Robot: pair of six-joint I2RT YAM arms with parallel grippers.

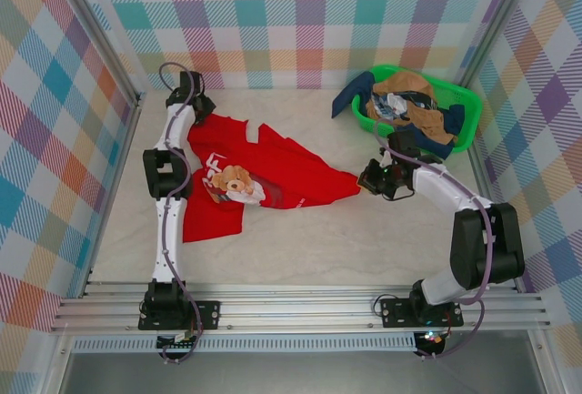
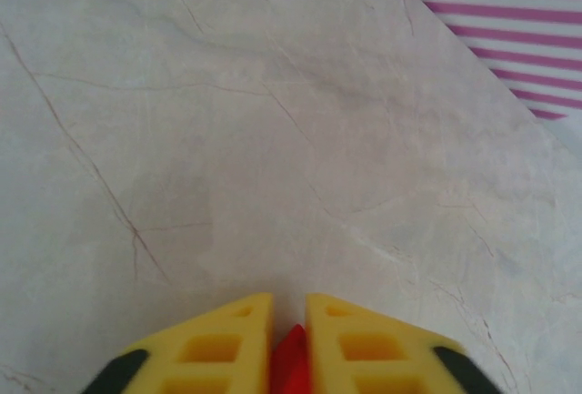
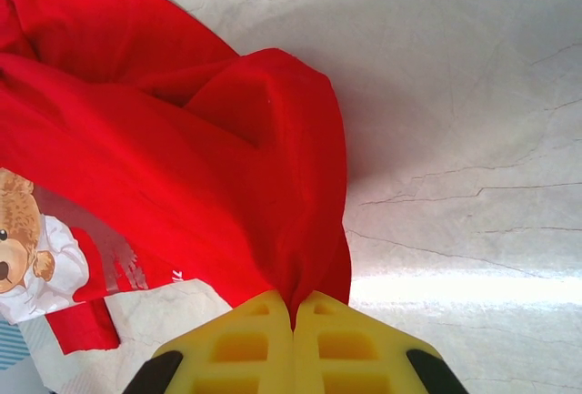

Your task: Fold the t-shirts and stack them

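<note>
The big red t-shirt [image 1: 273, 176] with its teddy-bear print [image 1: 235, 182] lies crumpled across the left half of the marble table. My left gripper [image 1: 202, 114] is at the shirt's far left corner; in the left wrist view its yellow fingers [image 2: 223, 348] pinch a sliver of red cloth [image 2: 291, 362]. My right gripper [image 1: 366, 178] holds the shirt's right tip, and in the right wrist view the red t-shirt [image 3: 200, 166] bunches into the shut jaws of this gripper [image 3: 293, 308]. Navy, tan-brown and white-patterned shirts [image 1: 414, 110] are piled in the basket.
A green plastic basket [image 1: 466, 103] stands at the back right, a navy sleeve [image 1: 350, 98] hanging over its left rim. Checked walls enclose the table on three sides. Bare marble [image 1: 364, 239] lies in front of the shirt and between the arms.
</note>
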